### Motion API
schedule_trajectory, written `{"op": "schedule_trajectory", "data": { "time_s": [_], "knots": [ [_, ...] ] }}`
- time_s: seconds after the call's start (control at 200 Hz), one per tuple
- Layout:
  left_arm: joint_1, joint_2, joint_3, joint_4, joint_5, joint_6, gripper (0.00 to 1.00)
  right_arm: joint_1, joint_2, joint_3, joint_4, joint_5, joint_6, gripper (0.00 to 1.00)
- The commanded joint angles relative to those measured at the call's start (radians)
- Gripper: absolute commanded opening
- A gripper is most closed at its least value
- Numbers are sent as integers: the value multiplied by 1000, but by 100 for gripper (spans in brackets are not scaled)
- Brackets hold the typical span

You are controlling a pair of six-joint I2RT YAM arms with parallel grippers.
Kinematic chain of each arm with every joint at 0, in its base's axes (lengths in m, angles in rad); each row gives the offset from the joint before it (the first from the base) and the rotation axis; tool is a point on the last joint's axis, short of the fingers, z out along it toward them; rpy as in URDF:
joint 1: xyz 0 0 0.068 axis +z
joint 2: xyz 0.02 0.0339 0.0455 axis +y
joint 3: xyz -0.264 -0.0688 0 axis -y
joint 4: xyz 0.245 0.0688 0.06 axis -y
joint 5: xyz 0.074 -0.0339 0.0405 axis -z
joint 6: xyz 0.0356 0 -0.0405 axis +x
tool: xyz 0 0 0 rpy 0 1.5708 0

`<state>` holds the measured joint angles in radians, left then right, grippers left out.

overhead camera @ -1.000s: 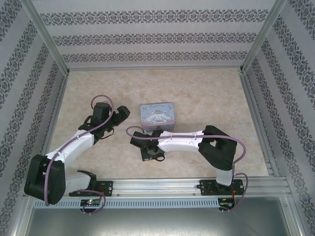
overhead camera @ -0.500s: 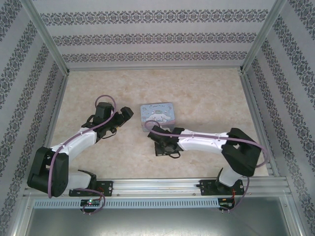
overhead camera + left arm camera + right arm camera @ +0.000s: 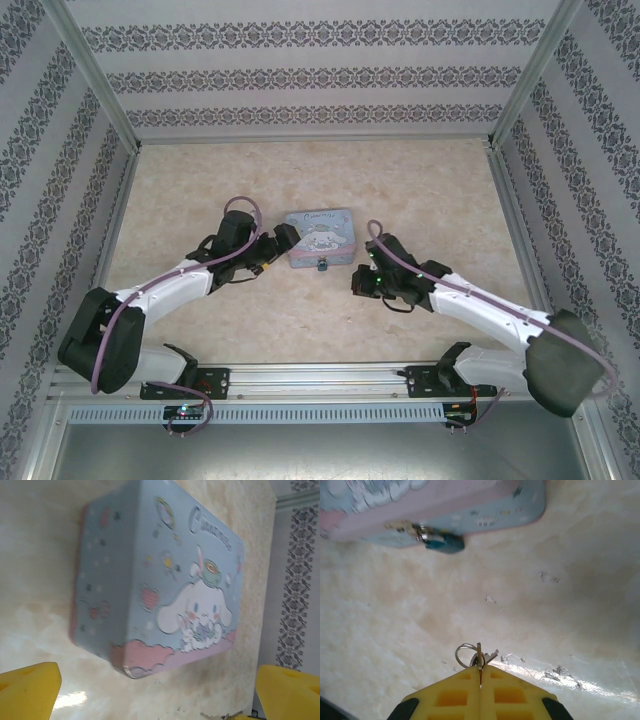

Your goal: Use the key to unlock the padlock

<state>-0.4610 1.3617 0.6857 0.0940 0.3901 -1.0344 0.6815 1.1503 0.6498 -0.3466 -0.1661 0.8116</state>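
Padlock (image 3: 444,543) hangs at tin's (image 3: 470,502) edge, well apart from key (image 3: 479,656).

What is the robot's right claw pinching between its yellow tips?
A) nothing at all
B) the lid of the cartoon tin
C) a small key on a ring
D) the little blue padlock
C: the right wrist view shows the right gripper shut on the key, while the padlock hangs at the front of the tin, well apart from it.
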Motion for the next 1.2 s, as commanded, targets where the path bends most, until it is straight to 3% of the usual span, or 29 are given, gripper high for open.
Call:
{"op": "schedule_trajectory", "data": {
  "time_s": [0.0, 0.41, 0.699, 1.194],
  "knots": [
    [-46, 41, 48, 90, 35, -74, 100, -54, -71, -33, 39, -98, -21, 0],
    [-161, 165, 60, 412, -4, -558, 95, -153, -134, 8, 97, -195, 76, 0],
    [-185, 36, 72, 211, -146, -517, 92, -161, -67, 132, 103, -201, 72, 0],
    [-258, 176, 129, 325, -94, -516, 95, -220, -18, 214, 91, -220, 45, 0]
  ]
}}
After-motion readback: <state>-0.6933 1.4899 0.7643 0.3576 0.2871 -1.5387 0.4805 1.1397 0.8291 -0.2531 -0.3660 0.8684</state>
